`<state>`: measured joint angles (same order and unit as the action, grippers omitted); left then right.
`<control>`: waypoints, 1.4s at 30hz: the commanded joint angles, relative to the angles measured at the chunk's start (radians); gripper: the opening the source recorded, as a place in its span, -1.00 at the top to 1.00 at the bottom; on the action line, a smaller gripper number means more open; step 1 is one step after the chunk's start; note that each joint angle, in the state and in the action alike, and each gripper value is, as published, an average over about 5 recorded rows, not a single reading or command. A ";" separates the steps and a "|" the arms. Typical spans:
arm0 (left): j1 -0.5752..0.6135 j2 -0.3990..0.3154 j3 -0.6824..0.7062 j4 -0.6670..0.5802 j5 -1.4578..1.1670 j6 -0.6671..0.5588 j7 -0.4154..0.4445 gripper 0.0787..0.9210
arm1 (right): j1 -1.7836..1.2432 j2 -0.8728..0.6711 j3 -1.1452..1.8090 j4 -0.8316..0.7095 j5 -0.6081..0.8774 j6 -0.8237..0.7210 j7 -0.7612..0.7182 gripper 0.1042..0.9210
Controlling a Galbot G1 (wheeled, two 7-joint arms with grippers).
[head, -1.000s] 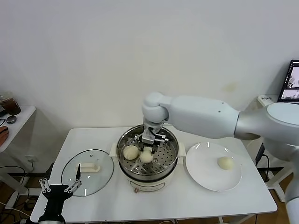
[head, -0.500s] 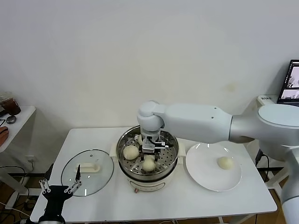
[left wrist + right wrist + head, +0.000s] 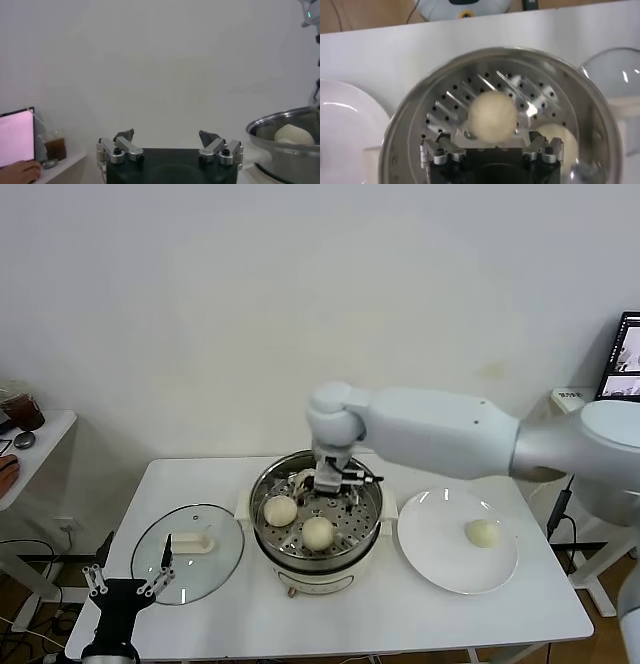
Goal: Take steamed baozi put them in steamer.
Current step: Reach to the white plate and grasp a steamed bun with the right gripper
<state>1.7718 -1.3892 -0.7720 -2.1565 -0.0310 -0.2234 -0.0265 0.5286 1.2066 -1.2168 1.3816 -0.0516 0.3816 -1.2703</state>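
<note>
From my seat I see the left hand (image 3: 126, 586) parked high, well left of the steamer (image 3: 316, 519) and just off the front edge of the surface (image 3: 420, 609), its fingers (image 3: 124, 135) spread wide and empty, with the glass lid (image 3: 188, 552) lying flat between it and the steamer. In the steamer I count two baozi (image 3: 280, 510) side by side on the perforated tray, one (image 3: 318, 532) toward the front, and a third partly hidden at the back behind the right hand (image 3: 333, 480), which hangs over the basket with fingers apart, gripping nothing. Right of the steamer, the white plate (image 3: 440, 559) carries one last baozi (image 3: 483, 532).
</note>
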 commanded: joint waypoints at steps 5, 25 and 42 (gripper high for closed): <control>-0.010 0.012 0.012 0.003 0.000 0.002 0.002 -0.77 | 0.033 -0.395 0.141 0.042 0.063 -0.351 -0.037 -0.76; -0.028 0.032 0.035 0.035 -0.004 0.012 0.011 -0.77 | -0.594 -0.706 0.641 -0.168 -0.249 -0.461 0.010 -0.76; -0.003 0.018 0.020 0.030 0.007 0.012 0.010 -0.77 | -0.734 -0.512 0.772 -0.307 -0.343 -0.362 0.074 -0.76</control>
<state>1.7648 -1.3692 -0.7485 -2.1264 -0.0254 -0.2093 -0.0157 -0.0771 0.6277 -0.5551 1.1593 -0.3326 -0.0124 -1.2280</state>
